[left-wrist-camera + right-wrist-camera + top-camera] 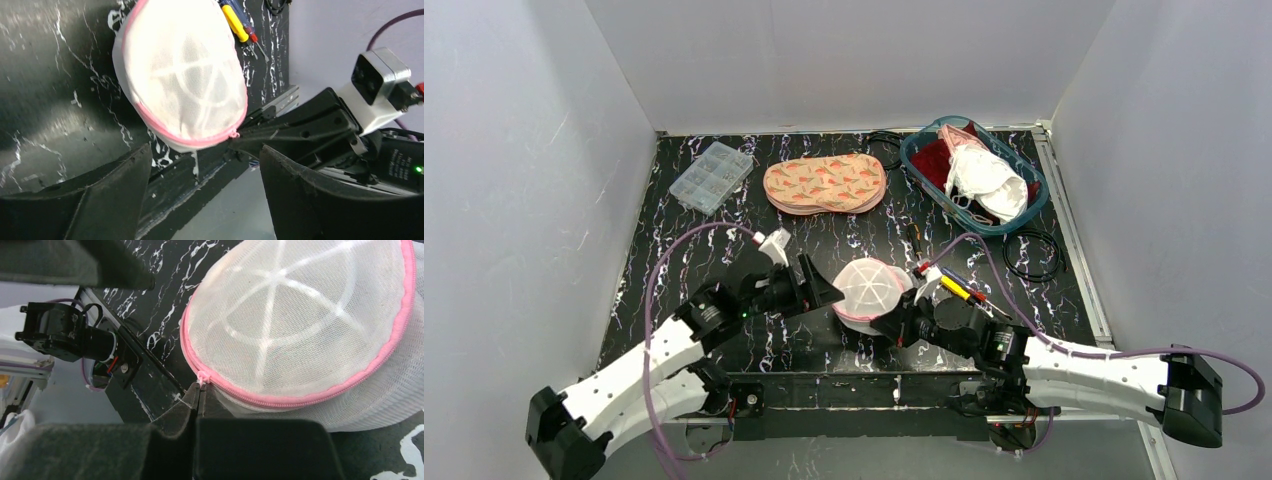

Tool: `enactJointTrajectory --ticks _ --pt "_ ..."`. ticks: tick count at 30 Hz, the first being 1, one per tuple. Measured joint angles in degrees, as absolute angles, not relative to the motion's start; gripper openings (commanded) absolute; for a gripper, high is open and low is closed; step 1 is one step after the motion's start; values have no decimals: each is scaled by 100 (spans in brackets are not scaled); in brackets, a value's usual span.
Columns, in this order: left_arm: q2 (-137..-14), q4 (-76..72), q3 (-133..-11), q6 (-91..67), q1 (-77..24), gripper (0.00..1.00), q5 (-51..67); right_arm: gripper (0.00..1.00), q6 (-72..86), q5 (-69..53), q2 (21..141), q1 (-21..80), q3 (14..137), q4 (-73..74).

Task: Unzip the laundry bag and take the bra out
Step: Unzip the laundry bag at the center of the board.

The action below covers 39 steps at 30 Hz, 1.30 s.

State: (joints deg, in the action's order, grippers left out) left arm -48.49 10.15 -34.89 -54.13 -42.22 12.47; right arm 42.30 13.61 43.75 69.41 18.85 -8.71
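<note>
Beyond the zipped laundry bag [871,288], garment-filled basket [911,160]

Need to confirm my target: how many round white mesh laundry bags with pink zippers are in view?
1: the round white mesh laundry bag, front centre. White fabric heaped in the teal plastic basket, back right, could hide another.

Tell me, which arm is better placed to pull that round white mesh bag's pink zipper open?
Right: the right gripper is shut at the pink zipper pull of the round white mesh laundry bag. The left gripper stands open beside it, holding nothing.
</note>
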Motion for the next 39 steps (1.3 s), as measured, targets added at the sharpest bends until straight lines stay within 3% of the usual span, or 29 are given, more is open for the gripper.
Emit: enactJointTrajectory --ticks 5,9,15,23,33,39 --pt "-4316 1249 -3133 -6265 -5013 77 749 1 4316 1321 4707 6943 1885 -1229" --pt "-4716 1144 -3096 -6934 -5706 72 338 1 4329 1216 5043 6949 1885 -1479" --pt "-5398 725 -3087 -7529 -5778 62 -202 1 4322 1116 5175 6969 1885 -1625" --pt "-5988 652 -3177 -7867 -5782 43 -624 1 4309 1024 5127 6989 1885 -1699" --pt "-5961 729 -3282 -8007 -5778 0 -937 1 4285 998 4901 7024 1844 -1643" --pt "-5833 799 -3339 -8016 -5745 0 -1011 1 4263 1074 4442 7026 1723 -1297"
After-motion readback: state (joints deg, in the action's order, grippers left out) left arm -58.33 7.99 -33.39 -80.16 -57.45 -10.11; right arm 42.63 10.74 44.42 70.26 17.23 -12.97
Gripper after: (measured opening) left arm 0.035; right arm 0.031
